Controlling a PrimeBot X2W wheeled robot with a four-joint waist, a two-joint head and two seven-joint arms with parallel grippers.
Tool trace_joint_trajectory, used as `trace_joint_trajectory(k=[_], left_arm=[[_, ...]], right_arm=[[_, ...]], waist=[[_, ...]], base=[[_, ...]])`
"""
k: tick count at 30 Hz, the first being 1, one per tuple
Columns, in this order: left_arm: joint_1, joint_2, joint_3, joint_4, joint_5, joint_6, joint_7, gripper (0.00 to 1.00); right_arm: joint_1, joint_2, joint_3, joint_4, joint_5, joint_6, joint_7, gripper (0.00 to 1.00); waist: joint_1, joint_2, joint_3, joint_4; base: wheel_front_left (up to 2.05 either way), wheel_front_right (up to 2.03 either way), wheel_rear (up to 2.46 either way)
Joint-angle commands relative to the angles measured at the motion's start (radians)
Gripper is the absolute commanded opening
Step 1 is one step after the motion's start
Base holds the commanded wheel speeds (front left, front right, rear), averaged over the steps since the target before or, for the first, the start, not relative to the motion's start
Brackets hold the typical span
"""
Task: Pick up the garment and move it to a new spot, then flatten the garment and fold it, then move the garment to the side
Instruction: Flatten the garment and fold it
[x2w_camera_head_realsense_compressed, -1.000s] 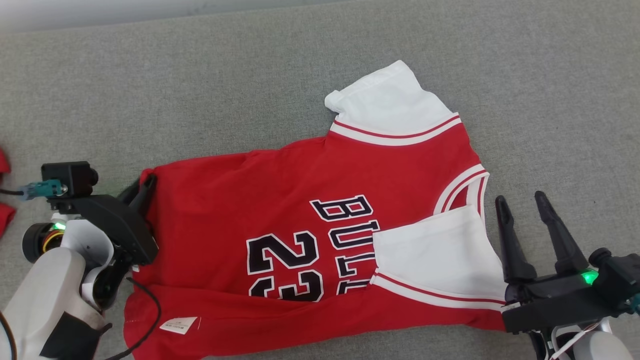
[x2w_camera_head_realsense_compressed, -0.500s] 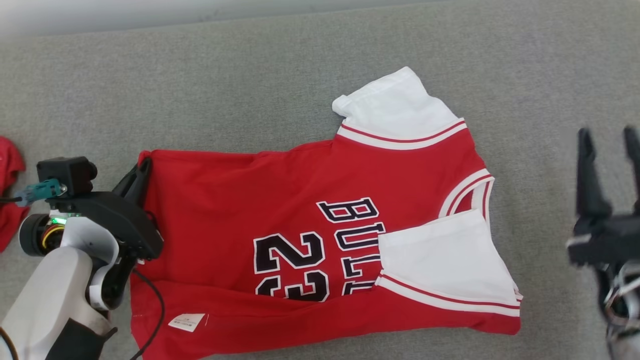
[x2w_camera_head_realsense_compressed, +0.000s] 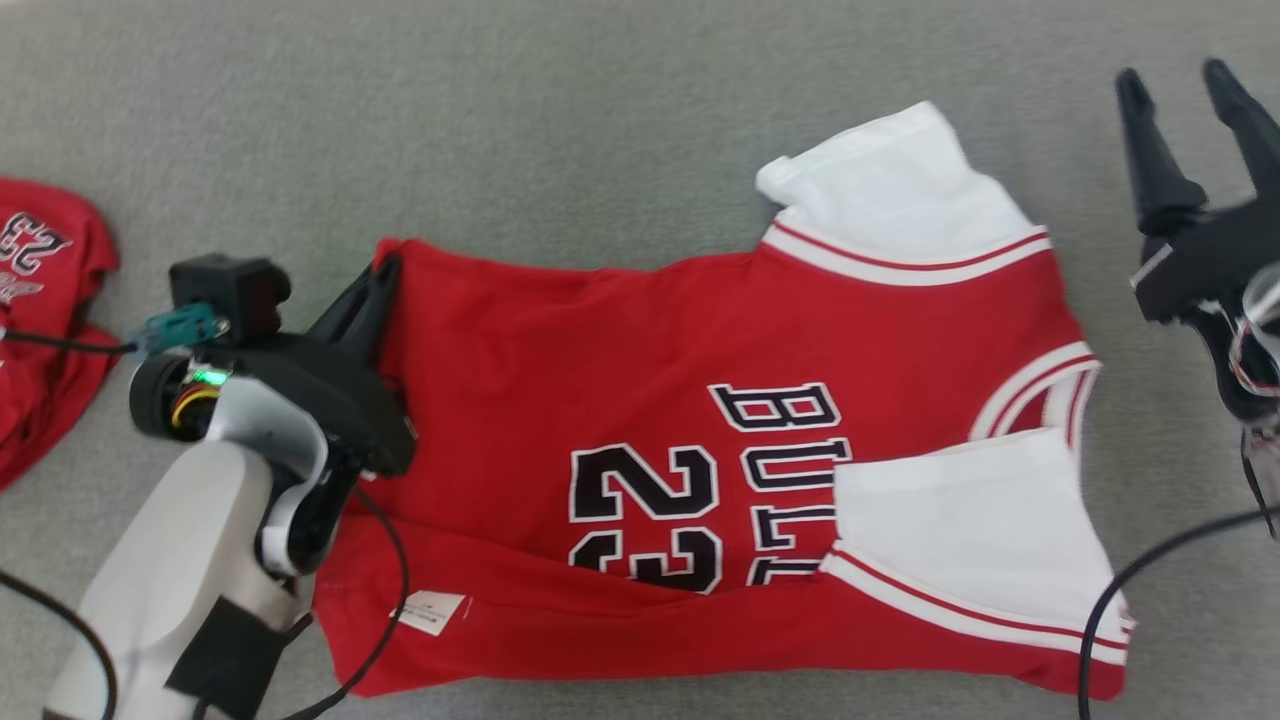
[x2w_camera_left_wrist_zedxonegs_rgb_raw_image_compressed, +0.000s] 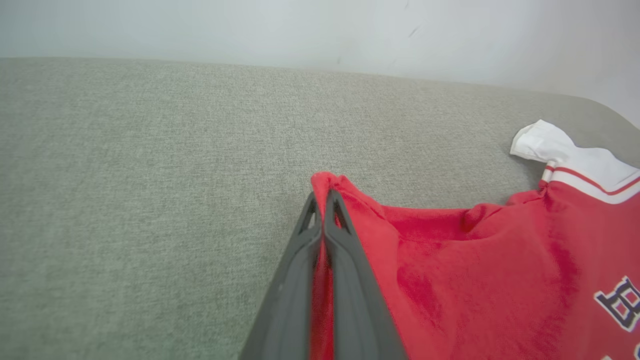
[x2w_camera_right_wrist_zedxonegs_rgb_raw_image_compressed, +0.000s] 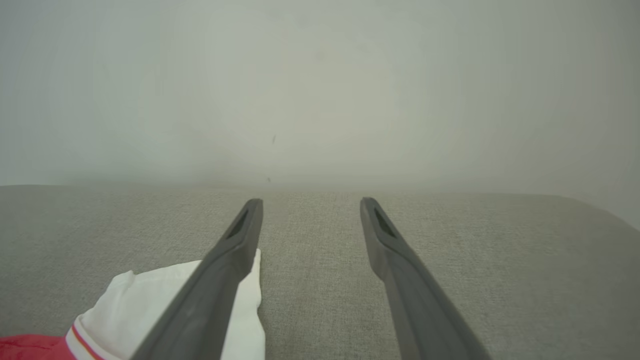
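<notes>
The garment (x2w_camera_head_realsense_compressed: 650, 400) is a red jersey with white sleeves and dark "BULLS 23" lettering, lying spread on the grey fabric surface. My left gripper (x2w_camera_head_realsense_compressed: 385, 268) is shut on its far left hem corner; in the left wrist view the two fingers (x2w_camera_left_wrist_zedxonegs_rgb_raw_image_compressed: 320, 200) pinch the red cloth (x2w_camera_left_wrist_zedxonegs_rgb_raw_image_compressed: 450, 260) between them. My right gripper (x2w_camera_head_realsense_compressed: 1180, 85) stands open at the upper right, to the right of the far white sleeve (x2w_camera_head_realsense_compressed: 895, 190). In the right wrist view its fingers (x2w_camera_right_wrist_zedxonegs_rgb_raw_image_compressed: 310, 202) hold nothing, with the white sleeve (x2w_camera_right_wrist_zedxonegs_rgb_raw_image_compressed: 150, 295) behind the left one.
A second red jersey (x2w_camera_head_realsense_compressed: 40, 300) lies crumpled at the left edge of the grey surface (x2w_camera_head_realsense_compressed: 500, 120). Black cables trail at the lower left (x2w_camera_head_realsense_compressed: 390, 600) and lower right (x2w_camera_head_realsense_compressed: 1140, 570). A pale wall (x2w_camera_left_wrist_zedxonegs_rgb_raw_image_compressed: 300, 25) rises behind the surface's far edge.
My left gripper has closed on the jersey's hem corner. My right gripper has left the near sleeve and moved up to the far right. The head camera has shifted, bringing the second jersey into view.
</notes>
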Motion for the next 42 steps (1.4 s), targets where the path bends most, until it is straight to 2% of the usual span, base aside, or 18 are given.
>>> trace_joint_trajectory(k=[1, 11, 19, 20, 21, 22, 31, 42], left_arm=[[-0.025, -0.010, -0.008, 0.003, 0.014, -0.004, -0.007, 0.00], [-0.133, -0.093, -0.059, 0.048, 0.029, -0.033, -0.048, 0.00], [-0.166, -0.119, -0.073, 0.094, 0.029, -0.048, -0.075, 0.00], [-0.168, -0.120, -0.073, 0.100, 0.028, -0.050, -0.079, 0.00], [-0.170, -0.120, -0.073, 0.106, 0.027, -0.051, -0.083, 0.00], [-0.173, -0.120, -0.072, 0.110, 0.025, -0.051, -0.084, 0.00], [-0.129, -0.088, -0.052, 0.102, -0.011, -0.069, -0.092, 0.00], [0.033, 0.024, -0.005, -0.082, -0.058, -0.036, -0.055, 0.00]], right_arm=[[-0.044, -0.016, 0.053, 0.034, 0.027, -0.001, 0.015, 1.00], [-0.287, -0.087, 0.385, 0.245, 0.197, -0.001, 0.157, 1.00], [-0.369, -0.107, 0.522, 0.304, 0.287, -0.001, 0.183, 1.00], [-0.374, -0.106, 0.538, 0.309, 0.301, 0.000, 0.185, 0.82], [-0.383, -0.107, 0.554, 0.313, 0.308, 0.000, 0.178, 0.33], [-0.392, -0.109, 0.566, 0.317, 0.317, 0.000, 0.171, 0.00], [-0.389, -0.155, 0.638, 0.249, 0.436, -0.001, 0.039, 0.00], [-0.229, -0.307, 0.677, -0.034, 0.521, -0.001, -0.145, 0.00]], waist=[[-0.0001, -0.0001, 0.047, 0.049], [-0.0001, -0.0001, 0.146, 0.134], [-0.0001, -0.0001, 0.163, 0.149], [-0.0001, -0.0001, 0.163, 0.149], [-0.0001, -0.0001, 0.162, 0.148], [-0.0001, -0.0001, 0.161, 0.147], [-0.0001, -0.0001, 0.120, 0.111], [-0.0001, -0.0001, 0.038, 0.045]], base=[[0.00, 0.00, 0.00], [0.00, 0.00, 0.00], [0.00, 0.00, 0.00], [0.00, 0.00, 0.00], [0.00, 0.00, 0.00], [0.00, 0.00, 0.00], [0.00, 0.00, 0.00], [0.00, 0.00, 0.00]])
